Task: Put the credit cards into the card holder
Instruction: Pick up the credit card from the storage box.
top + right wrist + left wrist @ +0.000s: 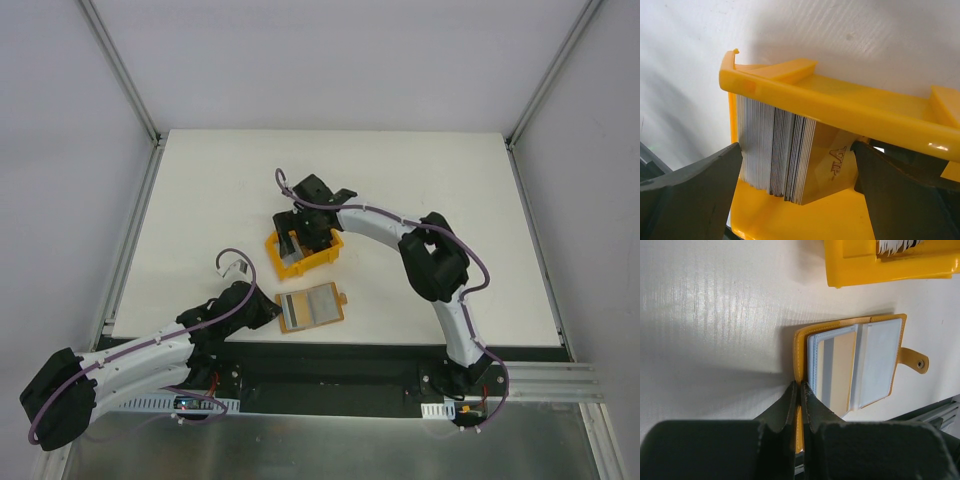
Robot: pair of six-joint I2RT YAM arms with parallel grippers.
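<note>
A white desk [450,190] sits inside plain grey walls, with aluminium rails at the corners. A yellow-orange moulded plastic bin [840,107] stands mid-desk, directly under the right end effector [796,150]. The rim of the bin runs across just beyond both dark fingers, and its walls close in the space between them. The right end effector is spread wide and grips nothing. Its fingers straddle the stack, with a gap on one side only.

The thin flat credit cards [775,150], pale grey and dark, stand on edge in the bin as one tight stack.

The small flat orange-tan leather-like card holder [860,365] lies open on the desk directly ahead of the left end effector [800,386], with the bin beyond it. The left end effector is closed, pinching the near cover edge of the card holder. Pale grey clear pockets face up, and one shows a tan panel. The snap tab [915,361] projects from the edge opposite the pinched one.
</note>
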